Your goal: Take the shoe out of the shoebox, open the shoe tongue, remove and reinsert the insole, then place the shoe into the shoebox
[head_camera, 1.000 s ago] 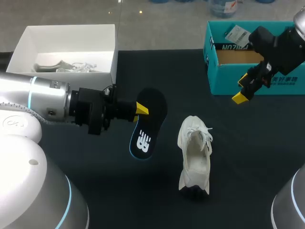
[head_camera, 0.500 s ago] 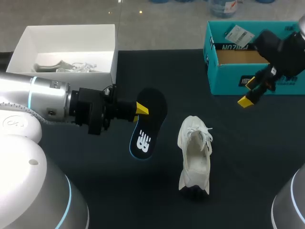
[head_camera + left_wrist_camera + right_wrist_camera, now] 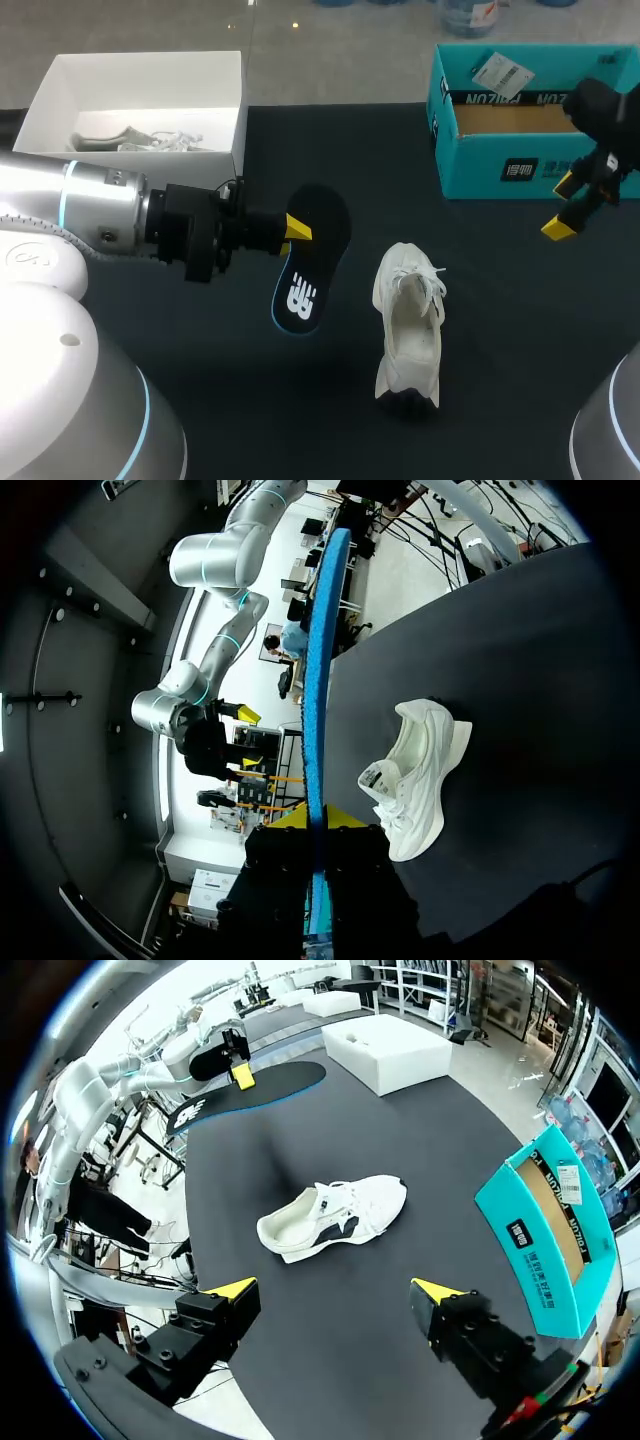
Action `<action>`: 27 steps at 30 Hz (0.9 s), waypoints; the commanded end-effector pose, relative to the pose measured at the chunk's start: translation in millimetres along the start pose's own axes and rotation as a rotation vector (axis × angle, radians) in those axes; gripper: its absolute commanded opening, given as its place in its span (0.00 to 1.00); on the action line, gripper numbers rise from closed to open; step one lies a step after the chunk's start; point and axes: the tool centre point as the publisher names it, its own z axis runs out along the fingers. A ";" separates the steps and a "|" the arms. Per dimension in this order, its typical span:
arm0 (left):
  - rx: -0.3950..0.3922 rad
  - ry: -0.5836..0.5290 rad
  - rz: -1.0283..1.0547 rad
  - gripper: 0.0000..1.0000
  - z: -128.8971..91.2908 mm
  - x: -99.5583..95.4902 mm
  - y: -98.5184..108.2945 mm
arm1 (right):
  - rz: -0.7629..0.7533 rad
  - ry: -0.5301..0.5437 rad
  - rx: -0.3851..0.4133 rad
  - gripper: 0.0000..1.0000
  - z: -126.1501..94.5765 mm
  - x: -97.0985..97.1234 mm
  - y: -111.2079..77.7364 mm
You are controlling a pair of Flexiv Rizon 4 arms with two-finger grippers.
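Note:
The white shoe [image 3: 409,325] stands on its sole on the black table, mid-front, opening facing up; it also shows ahead of both grippers [image 3: 420,780] [image 3: 335,1218]. My left gripper [image 3: 298,228] is shut on the black, blue-edged insole [image 3: 310,255] and holds it above the table, left of the shoe. In the left wrist view the insole [image 3: 320,660] stands edge-on between the fingers of my left gripper [image 3: 318,825]. My right gripper [image 3: 565,205] hangs open and empty in front of the teal shoebox [image 3: 520,175], well right of the shoe; its tips spread wide [image 3: 335,1290].
A white open box [image 3: 140,85] with a grey item inside sits at the back left. The teal shoebox [image 3: 550,1230] at the back right carries a paper tag. My left arm stretches across the left side of the table.
My right arm has swung to the right and toward the front, away from the shoebox's front face, its gripper still open. The left arm and insole have not moved.

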 end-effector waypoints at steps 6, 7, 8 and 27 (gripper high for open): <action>0.001 0.002 0.001 0.00 0.2 0.2 0.4 | 0.005 0.007 0.005 1.00 -6.2 -0.9 -6.0; 0.001 0.002 0.001 0.00 0.2 0.2 0.4 | 0.005 0.007 0.005 1.00 -6.2 -0.9 -6.0; 0.005 0.023 -0.024 0.00 2.3 4.2 -4.8 | 0.005 0.007 0.005 1.00 -6.2 -0.9 -6.0; 0.165 0.219 -0.219 0.00 62.1 62.3 -90.6 | 0.005 0.007 0.005 1.00 -6.2 -0.9 -6.0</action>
